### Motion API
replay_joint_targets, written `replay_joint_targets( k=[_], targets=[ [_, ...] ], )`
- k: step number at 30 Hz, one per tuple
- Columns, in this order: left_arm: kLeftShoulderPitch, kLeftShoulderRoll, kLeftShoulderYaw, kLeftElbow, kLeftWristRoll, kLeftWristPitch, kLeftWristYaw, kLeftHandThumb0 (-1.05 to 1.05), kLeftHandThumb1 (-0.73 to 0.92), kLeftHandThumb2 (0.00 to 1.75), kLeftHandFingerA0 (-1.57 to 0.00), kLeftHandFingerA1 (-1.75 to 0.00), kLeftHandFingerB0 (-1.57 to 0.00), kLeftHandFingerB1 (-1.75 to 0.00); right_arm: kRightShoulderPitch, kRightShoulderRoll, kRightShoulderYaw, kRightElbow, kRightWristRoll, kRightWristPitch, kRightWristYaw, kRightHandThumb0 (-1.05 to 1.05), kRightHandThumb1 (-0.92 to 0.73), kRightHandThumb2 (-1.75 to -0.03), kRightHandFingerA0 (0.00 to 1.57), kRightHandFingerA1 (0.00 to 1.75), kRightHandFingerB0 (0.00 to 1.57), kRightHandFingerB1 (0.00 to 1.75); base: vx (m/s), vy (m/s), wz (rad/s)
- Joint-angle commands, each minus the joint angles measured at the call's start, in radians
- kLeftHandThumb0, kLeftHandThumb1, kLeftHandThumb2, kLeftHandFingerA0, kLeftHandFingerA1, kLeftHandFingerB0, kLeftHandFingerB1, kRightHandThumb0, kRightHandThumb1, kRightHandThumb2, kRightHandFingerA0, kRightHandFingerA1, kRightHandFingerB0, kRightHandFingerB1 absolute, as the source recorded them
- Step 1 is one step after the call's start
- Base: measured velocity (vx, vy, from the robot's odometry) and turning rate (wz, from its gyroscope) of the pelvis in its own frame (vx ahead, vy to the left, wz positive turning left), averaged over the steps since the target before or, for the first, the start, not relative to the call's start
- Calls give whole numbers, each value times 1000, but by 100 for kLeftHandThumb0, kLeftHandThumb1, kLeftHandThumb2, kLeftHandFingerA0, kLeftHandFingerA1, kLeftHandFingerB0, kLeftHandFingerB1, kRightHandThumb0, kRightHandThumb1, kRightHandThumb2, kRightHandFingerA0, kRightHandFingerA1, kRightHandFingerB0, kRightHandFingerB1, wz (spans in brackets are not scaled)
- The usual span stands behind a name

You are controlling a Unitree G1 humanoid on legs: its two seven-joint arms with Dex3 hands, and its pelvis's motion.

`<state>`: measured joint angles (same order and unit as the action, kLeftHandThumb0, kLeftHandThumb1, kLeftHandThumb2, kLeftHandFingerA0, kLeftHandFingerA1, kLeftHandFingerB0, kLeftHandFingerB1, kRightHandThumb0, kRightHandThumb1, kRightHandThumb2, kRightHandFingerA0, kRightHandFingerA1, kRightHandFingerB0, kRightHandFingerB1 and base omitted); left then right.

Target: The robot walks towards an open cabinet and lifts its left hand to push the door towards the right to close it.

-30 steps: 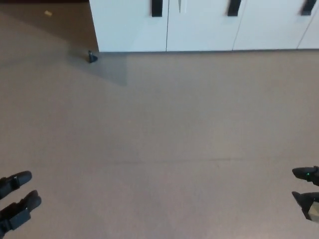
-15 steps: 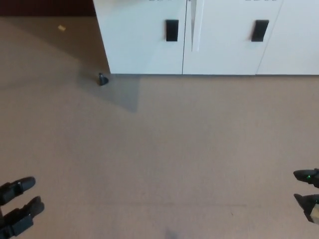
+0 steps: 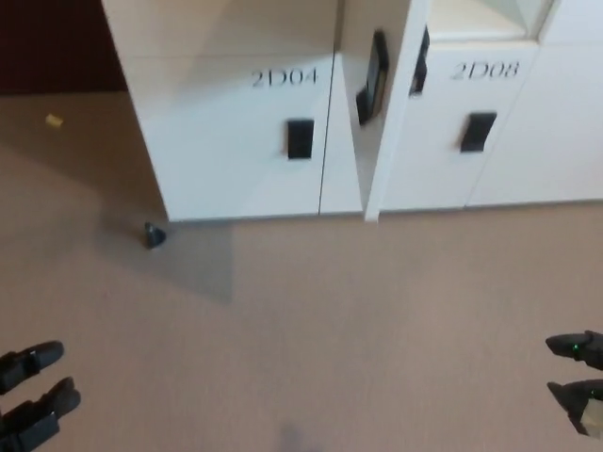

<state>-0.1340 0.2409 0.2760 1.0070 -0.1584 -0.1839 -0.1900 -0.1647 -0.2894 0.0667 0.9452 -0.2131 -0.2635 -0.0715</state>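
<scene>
A row of white cabinets [image 3: 236, 141] stands ahead across the beige floor, labelled 2D04 and 2D08. One tall narrow door [image 3: 388, 113] stands open, swung out toward me edge-on, with a black handle [image 3: 373, 77] on its left face. Black handles also sit on the shut door 2D04 [image 3: 301, 137] and on door 2D08 [image 3: 477, 131]. My left hand [image 3: 33, 394] hangs low at the bottom left corner, fingers apart and holding nothing, far from the door. At the bottom right edge, my right hand [image 3: 577, 379] is likewise open and empty.
A small dark door stop [image 3: 153, 235] sits on the floor by the cabinet's left corner. A yellow scrap [image 3: 54, 120] lies farther left, near a dark wall [image 3: 47, 47]. Beige floor [image 3: 311, 330] stretches between me and the cabinets.
The whole picture has shifted: the cabinets now sit lower and larger, and the open door and labels have come into view. Both hands stay low at the corners.
</scene>
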Motion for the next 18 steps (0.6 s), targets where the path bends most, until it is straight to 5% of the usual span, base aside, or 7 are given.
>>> replay_joint_targets(
  k=[1,11,18],
  targets=[
    [25,5,-11,7,17,-35,3,-27,61,57,-73,-50,-57,-45,18,-21,-2,8,-6,-7,-1,-25,-70,-60,64,48,48,39,439,18,21],
    [38,0,-11,20,7,-42,3,-25,61,58,-74,-51,-60,-46,31,-23,4,7,-10,-9,3,-26,-70,-60,65,48,47,39,520,-122,30],
    [47,0,-17,22,15,-48,10,-26,61,57,-74,-51,-57,-45,38,-24,7,9,-14,-20,-5,-25,-70,-60,68,49,48,39,483,-88,-36]
  ],
)
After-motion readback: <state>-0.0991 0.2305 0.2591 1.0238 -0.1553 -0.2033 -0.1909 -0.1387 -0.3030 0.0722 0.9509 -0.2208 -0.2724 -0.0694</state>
